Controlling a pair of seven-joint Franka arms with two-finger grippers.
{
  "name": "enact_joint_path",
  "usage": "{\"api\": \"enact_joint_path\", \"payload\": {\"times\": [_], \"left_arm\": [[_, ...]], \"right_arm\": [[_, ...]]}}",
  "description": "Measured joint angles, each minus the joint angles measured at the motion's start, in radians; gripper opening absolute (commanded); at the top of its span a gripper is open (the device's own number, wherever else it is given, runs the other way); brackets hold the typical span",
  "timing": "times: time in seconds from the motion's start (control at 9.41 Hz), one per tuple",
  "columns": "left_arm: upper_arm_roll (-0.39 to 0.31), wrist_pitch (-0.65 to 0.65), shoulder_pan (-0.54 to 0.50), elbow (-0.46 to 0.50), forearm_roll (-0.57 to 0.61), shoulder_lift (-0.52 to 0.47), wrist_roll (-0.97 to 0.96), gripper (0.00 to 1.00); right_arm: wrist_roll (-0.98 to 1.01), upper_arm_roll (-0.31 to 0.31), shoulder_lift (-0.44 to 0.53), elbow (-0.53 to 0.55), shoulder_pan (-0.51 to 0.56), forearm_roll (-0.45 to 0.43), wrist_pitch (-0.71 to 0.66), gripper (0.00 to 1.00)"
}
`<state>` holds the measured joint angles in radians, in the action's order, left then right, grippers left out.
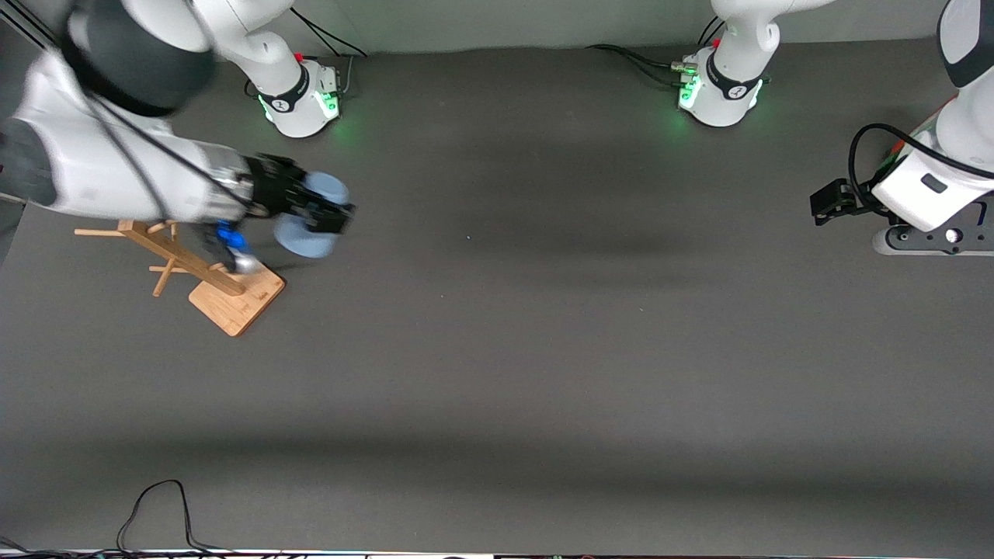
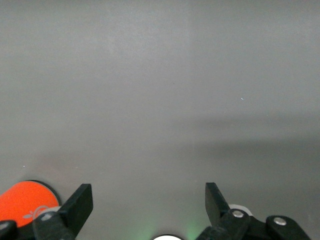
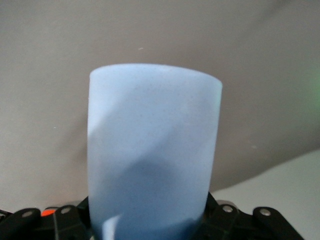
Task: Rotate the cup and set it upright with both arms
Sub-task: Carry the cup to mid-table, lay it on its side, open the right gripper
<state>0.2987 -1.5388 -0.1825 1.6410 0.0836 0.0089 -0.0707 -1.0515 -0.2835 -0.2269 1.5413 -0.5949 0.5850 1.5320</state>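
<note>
Holding: the right gripper (image 1: pixel 322 211) is clamped on the cup (image 1: pixel 311 221), in the air high above the table (image 1: pixel 543 349) at the right arm's end, at about 9 o'clock in the front view.
Cup: light blue, lying on its side across the jaws; in the right wrist view the cup (image 3: pixel 152 150) fills the middle, its flat end pointing away from the camera.
Rack: the wooden rack (image 1: pixel 210 276) stands on the table, at about 8 o'clock from the cup and nearer the front camera.
Left gripper: the left gripper (image 2: pixel 149 205) waits at the left arm's end of the table, at 3 o'clock, fingers spread wide around nothing.
Orange thing: an orange-red object (image 2: pixel 27 200) shows beside one left finger.
</note>
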Motion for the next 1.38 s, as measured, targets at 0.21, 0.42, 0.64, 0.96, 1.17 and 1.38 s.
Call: {"api": "enact_joint_path", "payload": {"times": [0.21,0.42,0.64,0.96,1.17,1.38], "left_arm": [[-0.001,-0.001,-0.001,0.000,0.005,0.003,0.000,1.00],[-0.005,-0.007,-0.004,0.000,0.007,0.017,0.000,1.00],[-0.008,-0.020,-0.009,0.000,0.009,0.048,0.000,1.00],[-0.011,-0.060,-0.051,0.000,0.006,0.111,-0.001,1.00],[-0.011,-0.066,-0.077,-0.001,0.001,0.130,-0.008,1.00],[-0.005,-0.066,-0.077,-0.001,-0.001,0.135,-0.046,1.00]], "right_arm": [[0.000,0.002,-0.140,-0.067,-0.105,0.062,0.166,0.48],[0.004,0.004,-0.299,-0.148,-0.224,0.065,0.346,0.48],[0.056,0.004,-0.459,-0.257,-0.316,0.021,0.469,0.48],[0.124,0.003,-0.639,-0.316,-0.439,-0.122,0.659,0.48],[0.142,0.002,-0.726,-0.327,-0.481,-0.183,0.743,0.48],[0.168,0.002,-0.775,-0.330,-0.494,-0.288,0.749,0.56]]}}
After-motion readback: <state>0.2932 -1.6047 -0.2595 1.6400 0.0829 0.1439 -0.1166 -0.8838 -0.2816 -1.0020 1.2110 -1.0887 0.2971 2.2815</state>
